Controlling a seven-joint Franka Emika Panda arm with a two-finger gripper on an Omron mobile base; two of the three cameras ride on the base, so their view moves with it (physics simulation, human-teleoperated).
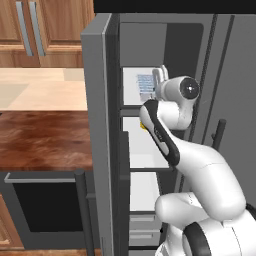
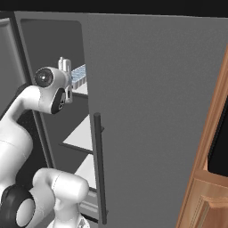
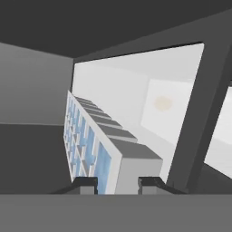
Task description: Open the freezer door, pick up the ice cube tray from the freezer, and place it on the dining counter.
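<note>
The freezer door [image 1: 97,135] stands wide open, swung out toward the room so its edge faces me in the left base view. Beside it the freezer [image 1: 145,145] shows its white shelves stacked one above another, with drawers at the bottom. To the left, past the open door, lies the dark red-brown dining counter [image 1: 40,140], and behind it a pale beige counter [image 1: 40,87] under wooden cabinets [image 1: 45,30]. In the right base view the other grey door [image 2: 156,116] stands shut, with its long vertical bar handle [image 2: 99,167].

The white arm [image 1: 200,175] reaches up from below into the upper part of the freezer. At its end the gripper [image 3: 118,183] is pinching the ice tray [image 3: 97,145]; in the hand view the two dark fingertips sit close on either side of the tray's near short end.

The tray is inside the freezer at the level of the upper shelf, just in front of the wrist. Its long axis runs straight away from the gripper, toward the back of the compartment. In the hand view it looks turned on edge, with the gridded blue cells facing left and the plain pale underside facing right.
</note>
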